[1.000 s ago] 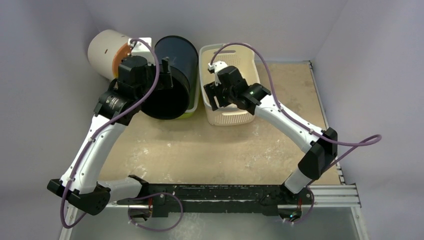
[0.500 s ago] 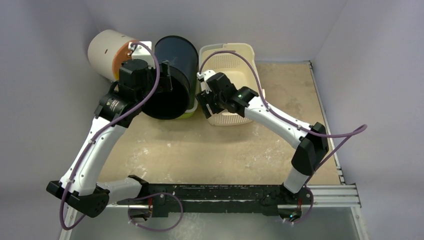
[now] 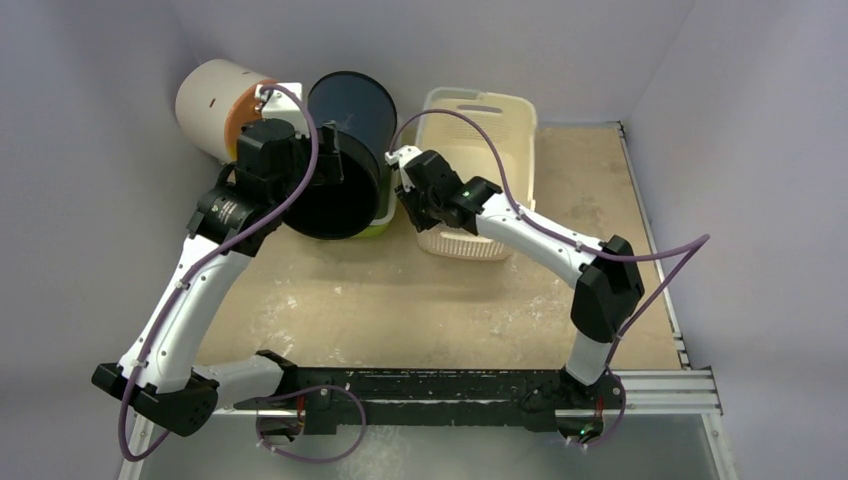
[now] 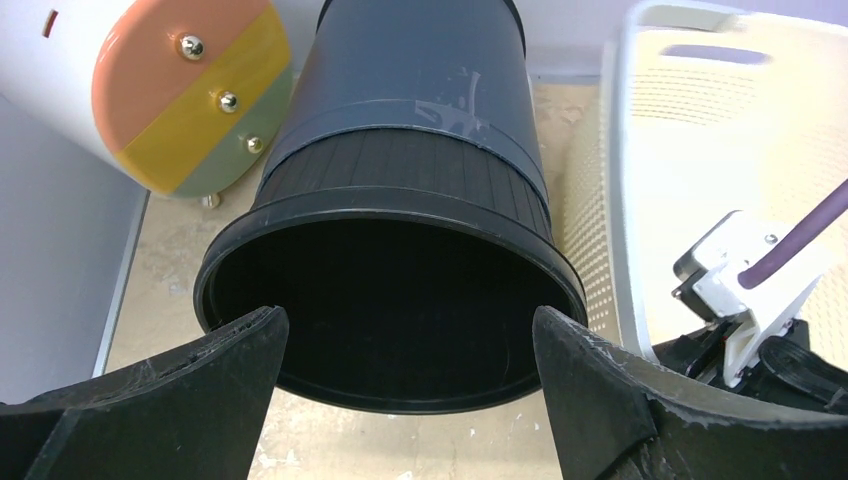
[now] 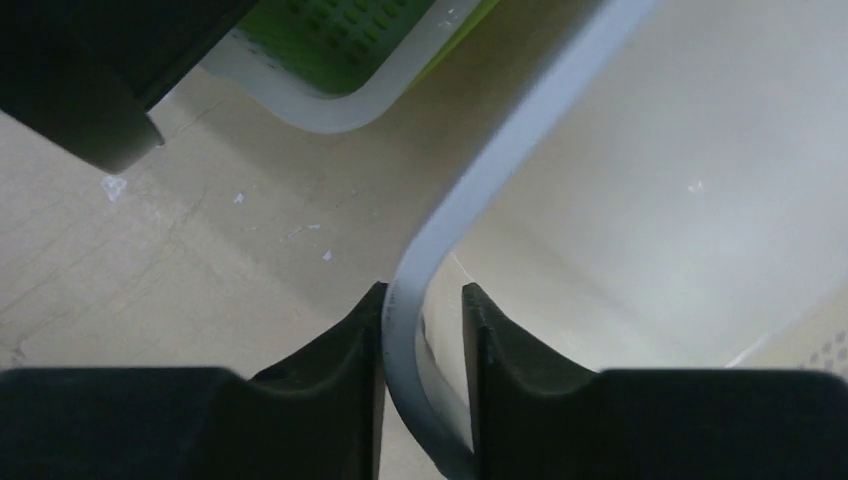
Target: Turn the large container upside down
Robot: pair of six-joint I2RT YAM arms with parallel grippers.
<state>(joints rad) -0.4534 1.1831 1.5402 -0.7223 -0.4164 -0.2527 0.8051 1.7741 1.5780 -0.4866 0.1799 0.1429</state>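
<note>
Tan table: left gripper gapes wide and empty at the mouth of a bin tipped on its side; right gripper pinches the rim of the cream basket, mouth up, beside the bin.

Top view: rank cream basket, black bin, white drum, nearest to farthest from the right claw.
1. Cream basket: right claw straddles its left rim.
2. Black bin: just left of it.
3. White drum: far-left back corner.
</note>
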